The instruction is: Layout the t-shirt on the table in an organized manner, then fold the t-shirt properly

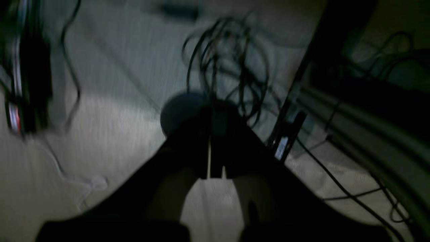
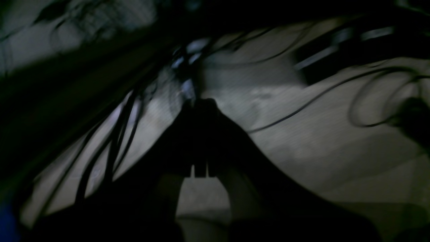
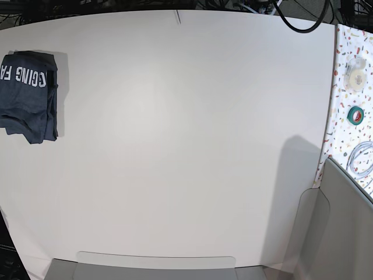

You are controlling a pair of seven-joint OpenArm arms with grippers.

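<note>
The t-shirt (image 3: 26, 93) lies as a compact dark navy bundle at the far left edge of the table (image 3: 186, 146), white lettering facing up. Neither arm shows in the base view. In the dim, blurred left wrist view, my left gripper (image 1: 213, 111) hangs shut and holds nothing, over a floor with tangled cables (image 1: 228, 64). The right wrist view is just as dark. There my right gripper (image 2: 201, 104) is shut too, with nothing in it, above floor and cables. Neither wrist view shows the t-shirt or the table.
A narrow speckled surface (image 3: 345, 87) runs along the table's right side, carrying a white roll (image 3: 355, 74), a green tape roll (image 3: 355, 114) and a coiled white cable (image 3: 362, 158). Grey panels stand at the front edge (image 3: 157, 265) and front right (image 3: 344, 227).
</note>
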